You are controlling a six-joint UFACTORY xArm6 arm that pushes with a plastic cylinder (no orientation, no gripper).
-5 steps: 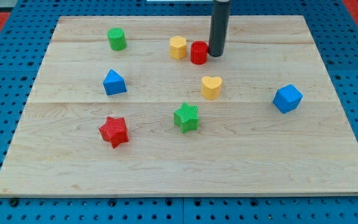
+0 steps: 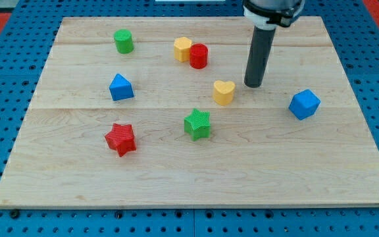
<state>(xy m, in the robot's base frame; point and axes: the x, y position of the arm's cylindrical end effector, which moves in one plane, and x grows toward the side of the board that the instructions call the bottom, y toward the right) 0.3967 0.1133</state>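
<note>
My tip (image 2: pixel 253 85) rests on the wooden bench (image 2: pixel 196 171), in its upper right part as the view shows it. The rod ends plain, with no gripper on it, so nothing about it stands apart, together or clamped. The tip touches no block.

Nearest to my tip is the yellow heart (image 2: pixel 224 92), just beside it toward the view's left and a little lower, with a narrow strip of bare wood between the two. On the other side, toward the view's right and slightly lower, the blue cube-like block (image 2: pixel 304 104) sits apart from the tip, farther off than the heart.

Up and to the left of my tip, the red cylinder (image 2: pixel 199 56) stands touching the yellow block (image 2: pixel 183 49), which looks hexagonal; the yellow one is on the red one's far side from the tip. Down and to the left of the tip, beyond the heart, lies the green star (image 2: pixel 197 124).

Farther out to the left, the blue block (image 2: pixel 120 87) with a peaked top sits at about the tip's height in the view. The red star (image 2: pixel 120 139) lies lower left of it, well apart from the tip. The green cylinder (image 2: pixel 124 41) stands farthest up and left, near the bench's top edge.

Around the bench shows a blue perforated surface (image 2: pixel 5 131).
</note>
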